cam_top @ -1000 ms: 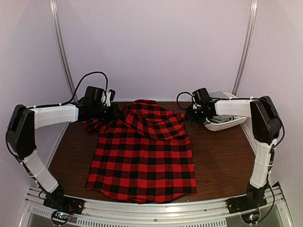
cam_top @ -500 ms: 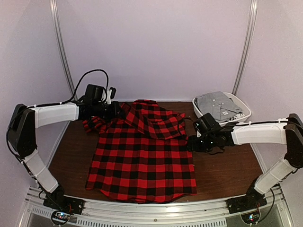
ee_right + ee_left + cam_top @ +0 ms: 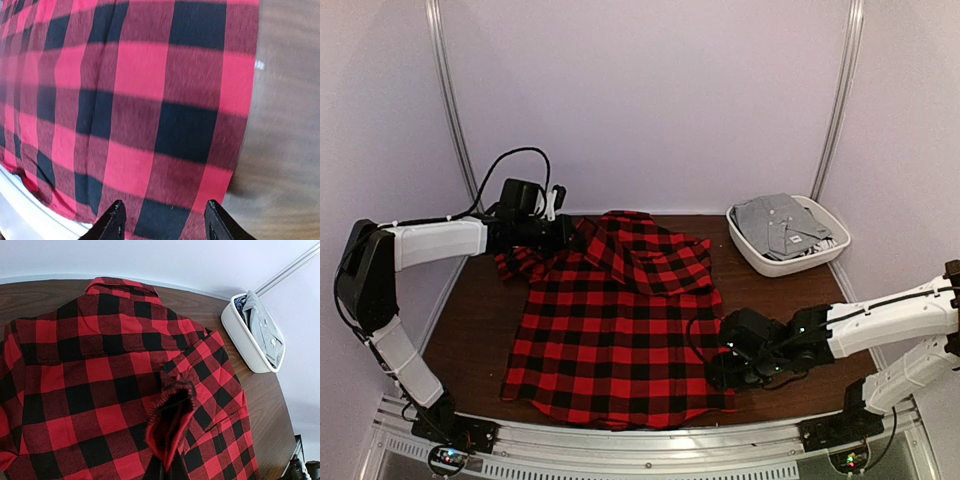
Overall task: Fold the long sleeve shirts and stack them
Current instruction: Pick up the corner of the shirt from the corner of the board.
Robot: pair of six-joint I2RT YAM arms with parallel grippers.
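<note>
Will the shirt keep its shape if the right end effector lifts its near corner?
Likely floppy: the shirt bunches where the left end effector pinches it. Probably light: it lies thin and flat on the table. A one-corner lift would likely trail the rest.

Red-and-black buffalo check on long sleeve shirt (image 3: pixel 620 320); dark brown woodgrain on bench (image 3: pixel 790 300); white bin (image 3: pixel 770 265) at 2 o'clock, grey garment (image 3: pixel 780 222) inside; plain pale lilac walls (image 3: pixel 650 100).
</note>
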